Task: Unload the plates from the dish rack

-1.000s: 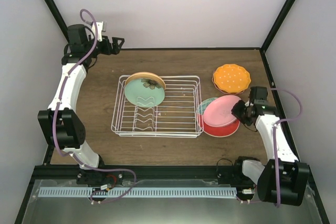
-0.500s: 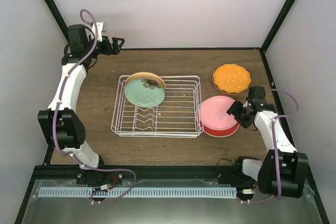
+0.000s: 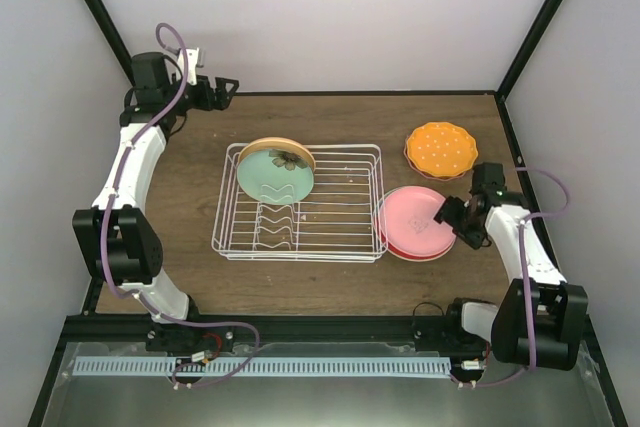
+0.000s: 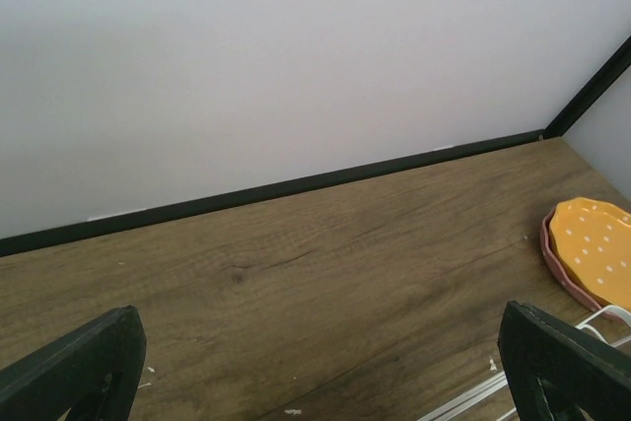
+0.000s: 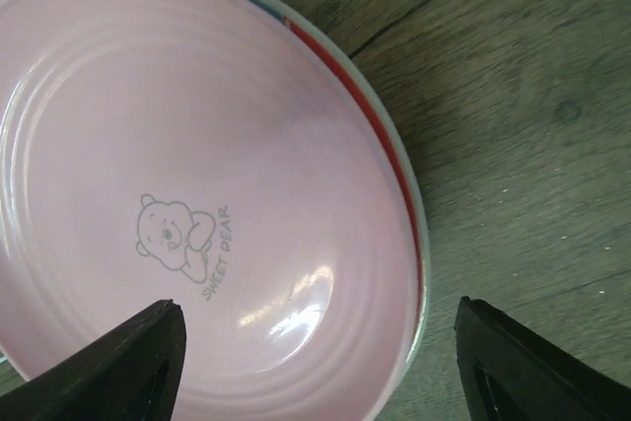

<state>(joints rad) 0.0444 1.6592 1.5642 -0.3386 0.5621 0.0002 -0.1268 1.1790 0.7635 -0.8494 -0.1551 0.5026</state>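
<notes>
Across the wooden bench (image 3: 200,277) we're well along: pink plate (image 3: 412,217) stacked on the red-and-teal plate (image 5: 394,160) beside the dish rack (image 3: 330,237), dotted orange plate (image 3: 441,148) beyond, right tool (image 3: 446,215) wide and empty above the stack, left tool (image 3: 226,90) wide at the far corner, teal plate (image 3: 273,177) and pale yellow plate (image 3: 270,143) yet to unload.

The worktop (image 3: 300,282) is a dark brown board with wood grain, and the left wrist view shows a few small pale specks on it. A thin black strip (image 3: 350,93) runs along its far edge, where it meets a plain, pale back wall (image 3: 320,17). Similar pale panels close in the left side (image 3: 40,147) and the right side (image 3: 600,97). Black frame bars (image 3: 545,22) slant up from the two far corners. Along the near edge lies a black bar, with a ridged silvery rail (image 3: 300,365) just in front of it on a dull grey metal ledge (image 3: 330,402). The light is soft and even, and the shadows are faint.
</notes>
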